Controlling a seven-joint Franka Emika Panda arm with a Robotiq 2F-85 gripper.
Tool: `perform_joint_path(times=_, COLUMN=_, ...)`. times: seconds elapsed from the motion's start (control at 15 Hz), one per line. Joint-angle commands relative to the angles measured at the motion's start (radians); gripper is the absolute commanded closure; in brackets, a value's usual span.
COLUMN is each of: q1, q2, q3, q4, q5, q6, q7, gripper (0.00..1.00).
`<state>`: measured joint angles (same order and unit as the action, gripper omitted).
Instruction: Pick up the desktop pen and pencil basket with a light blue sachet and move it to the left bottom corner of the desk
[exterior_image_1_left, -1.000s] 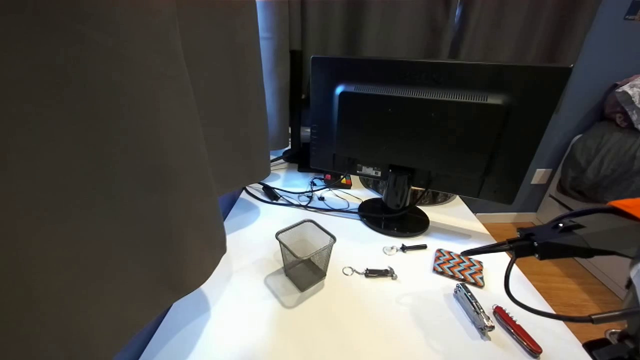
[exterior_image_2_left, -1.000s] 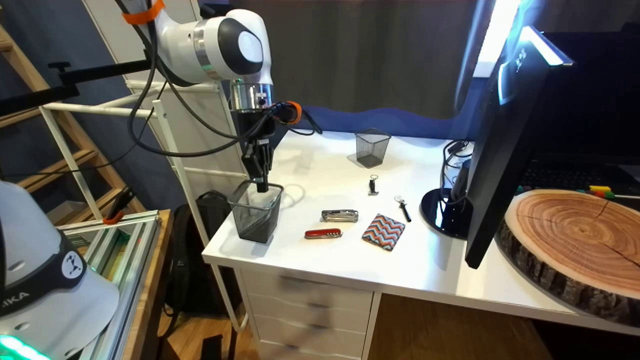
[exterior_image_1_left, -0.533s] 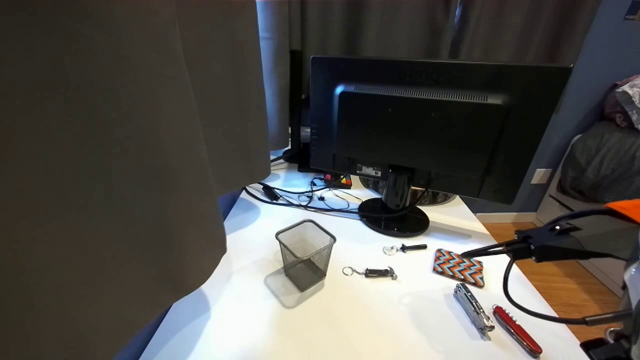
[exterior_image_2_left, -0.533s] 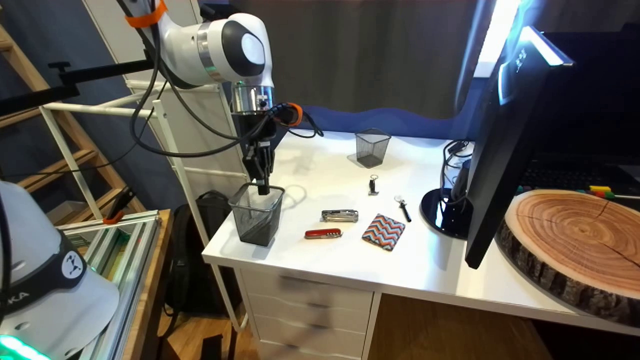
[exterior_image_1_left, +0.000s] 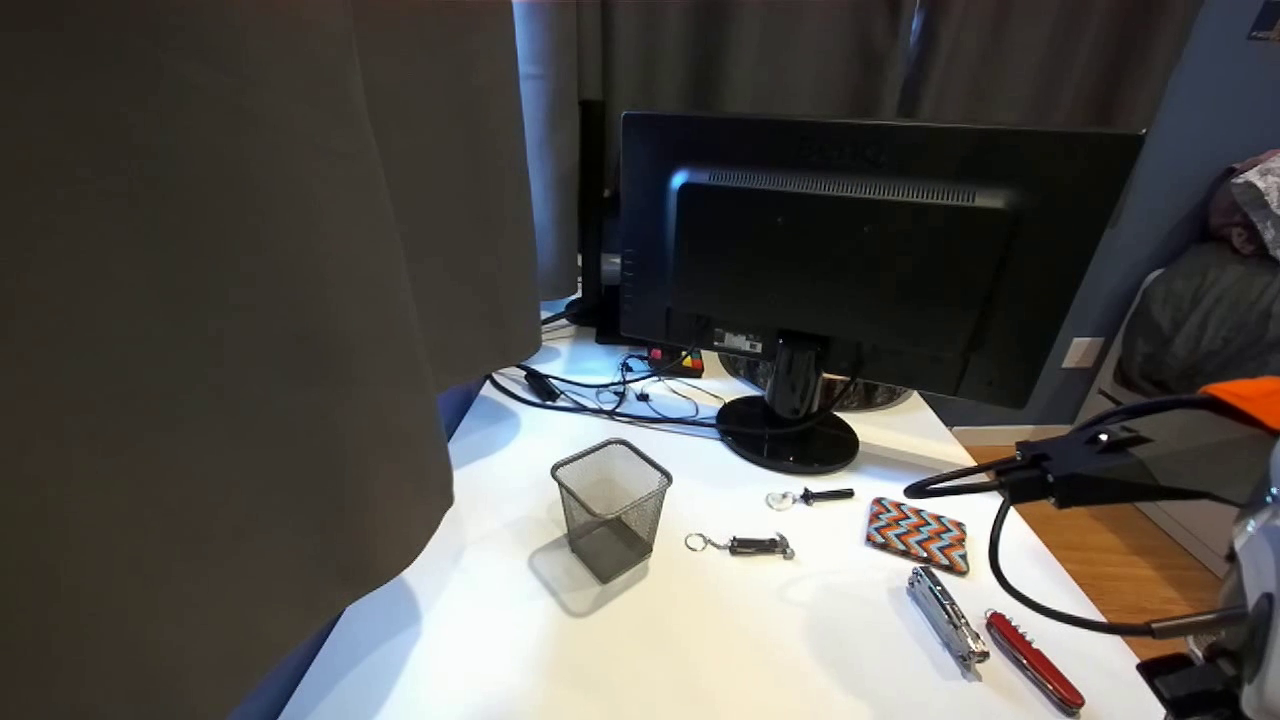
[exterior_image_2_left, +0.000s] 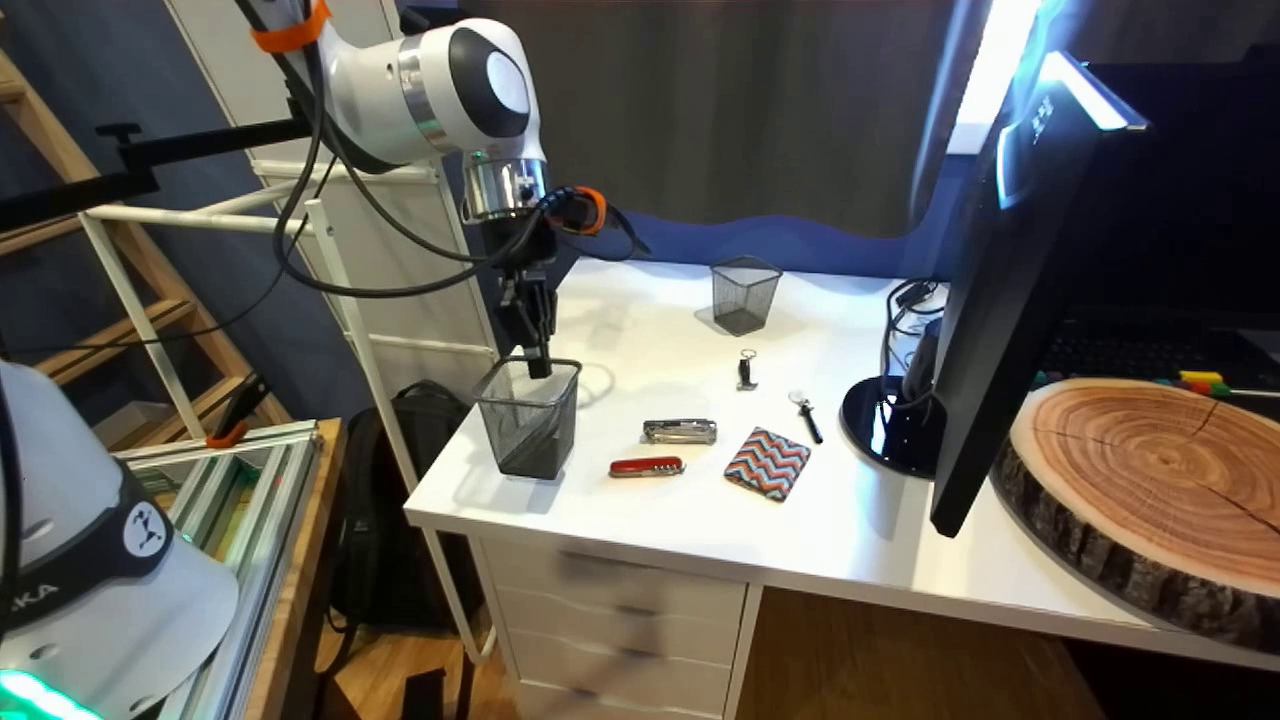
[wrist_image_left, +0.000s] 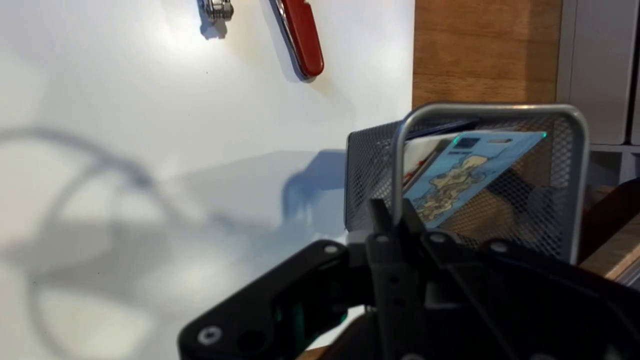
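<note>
We judge the task to be mostly done: in an exterior view the dark grey, squarish wire-mesh pen basket (exterior_image_2_left: 528, 430) is close to the near left corner of the white, smooth-topped desk (exterior_image_2_left: 610, 512), to the left of the red, slim pocket knife (exterior_image_2_left: 646, 467), and we take that corner to be the one asked for. In the wrist view the light blue, flat, tan-printed sachet (wrist_image_left: 465, 172) leans inside it, so we believe this is the right basket; the like dark grey mesh cup (exterior_image_2_left: 744, 297), which shows no blue, stands well apart, towards the far edge. Our black, two-fingered gripper (wrist_image_left: 394, 206) is drawn narrow, pinching one side of the basket's rim, so the grasp looks secured. Whether the base rests on the desk or hangs just above it, we are unable to say from these angles. What is left, as we see it, is perhaps a small nudge closer to the corner, then lowering the basket until it sits flat, letting the rim go and lifting the gripper clear
</note>
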<state>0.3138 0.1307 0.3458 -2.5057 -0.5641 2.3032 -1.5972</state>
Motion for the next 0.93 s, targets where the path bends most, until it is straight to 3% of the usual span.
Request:
perform_joint_path(times=0.0, q1=0.013, q2=0.011, q3=-0.005, q4=0.023, q5=-0.062, q6=-0.033, q7=0.021, gripper=0.98)
perform_joint_path(times=0.47, q1=0.007, q2=0.018, q3=0.001, q4=0.022, q5=-0.020, q6=-0.012, q7=0.006, gripper=0.98)
perform_joint_path(times=0.73, q1=-0.007, q2=0.029, q3=0.017, q4=0.019, q5=0.121, q6=0.056, q7=-0.050, gripper=0.98)
perform_joint_path(times=0.8, q1=0.003, q2=0.022, q3=0.002, q4=0.007, q5=0.060, q6=0.035, q7=-0.020, gripper=0.93)
perform_joint_path(times=0.87, q1=0.003, q2=0.024, q3=0.005, q4=0.007, q5=0.085, q6=0.046, q7=-0.027, gripper=0.93)
